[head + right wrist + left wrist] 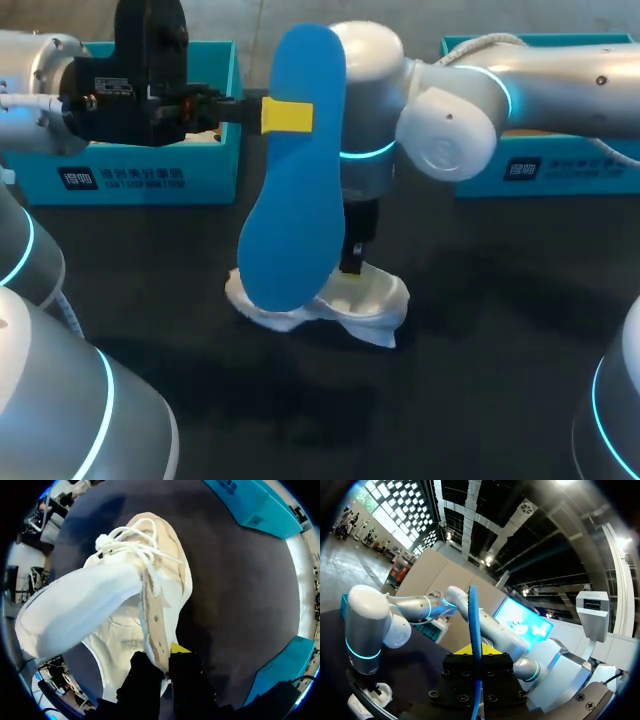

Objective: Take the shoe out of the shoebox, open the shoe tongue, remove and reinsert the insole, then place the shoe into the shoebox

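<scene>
My left gripper (287, 116) is shut on a blue insole (295, 170), which hangs upright in the air above the table's middle. In the left wrist view the insole (474, 630) shows edge-on between the left gripper's (476, 652) yellow tips. A white shoe (370, 305) lies on the dark table below it. My right gripper (352, 262) comes down onto the shoe. In the right wrist view that gripper (167, 652) is shut on the shoe's (120, 605) eyelet edge. The tongue (75, 607) is folded outward and the laces (127, 542) bunch at the toe end.
A teal shoebox (150, 175) stands at the back left, behind my left arm. A second teal box (540, 165) stands at the back right, under my right arm. Both boxes (255, 502) (280, 670) also show beyond the shoe in the right wrist view.
</scene>
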Controlling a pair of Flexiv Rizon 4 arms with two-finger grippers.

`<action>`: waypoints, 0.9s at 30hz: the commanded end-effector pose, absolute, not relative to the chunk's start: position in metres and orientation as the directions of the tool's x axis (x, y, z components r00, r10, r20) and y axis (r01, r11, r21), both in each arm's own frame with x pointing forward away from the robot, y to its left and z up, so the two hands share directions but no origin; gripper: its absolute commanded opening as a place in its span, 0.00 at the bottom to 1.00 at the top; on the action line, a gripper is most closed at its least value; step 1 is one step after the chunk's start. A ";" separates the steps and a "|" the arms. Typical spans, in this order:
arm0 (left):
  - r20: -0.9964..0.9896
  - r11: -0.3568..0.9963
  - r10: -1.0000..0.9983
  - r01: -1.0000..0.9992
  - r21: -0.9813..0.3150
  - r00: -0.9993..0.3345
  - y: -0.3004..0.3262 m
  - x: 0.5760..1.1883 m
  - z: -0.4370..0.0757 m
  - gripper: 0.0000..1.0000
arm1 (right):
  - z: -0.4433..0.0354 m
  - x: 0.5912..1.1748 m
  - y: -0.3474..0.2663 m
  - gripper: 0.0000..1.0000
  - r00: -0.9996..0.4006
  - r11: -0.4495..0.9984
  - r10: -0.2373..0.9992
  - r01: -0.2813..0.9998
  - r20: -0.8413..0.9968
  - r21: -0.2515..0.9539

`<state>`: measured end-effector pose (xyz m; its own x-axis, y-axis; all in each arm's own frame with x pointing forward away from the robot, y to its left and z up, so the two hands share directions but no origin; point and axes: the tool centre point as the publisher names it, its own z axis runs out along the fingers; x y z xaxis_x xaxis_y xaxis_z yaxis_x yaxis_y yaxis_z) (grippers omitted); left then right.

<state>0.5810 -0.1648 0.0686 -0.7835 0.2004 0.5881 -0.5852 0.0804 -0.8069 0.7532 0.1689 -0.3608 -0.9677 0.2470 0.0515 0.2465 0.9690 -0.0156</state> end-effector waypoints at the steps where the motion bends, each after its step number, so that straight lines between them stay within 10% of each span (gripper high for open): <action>1: 0.588 0.080 0.202 -0.585 -0.807 -0.783 -0.166 0.581 0.068 0.00 | -0.353 0.749 0.157 0.00 -0.942 0.943 0.330 0.331 0.058 0.014; 12: 0.588 0.080 0.202 -0.585 -0.807 -0.783 -0.166 0.581 0.068 0.00 | -0.332 0.735 0.150 0.00 -0.744 0.742 0.659 0.667 0.107 0.067; 27: 0.588 0.080 0.202 -0.585 -0.807 -0.783 -0.166 0.581 0.068 0.00 | -0.332 0.735 0.150 0.00 -0.744 0.742 0.659 0.667 0.107 0.067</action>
<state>0.5809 -0.1648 0.0686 -0.7836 0.2004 0.5881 -0.5851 0.0803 -0.8069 0.7358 0.1510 -0.3329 -0.7438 0.6599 0.1062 0.6674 0.7420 0.0629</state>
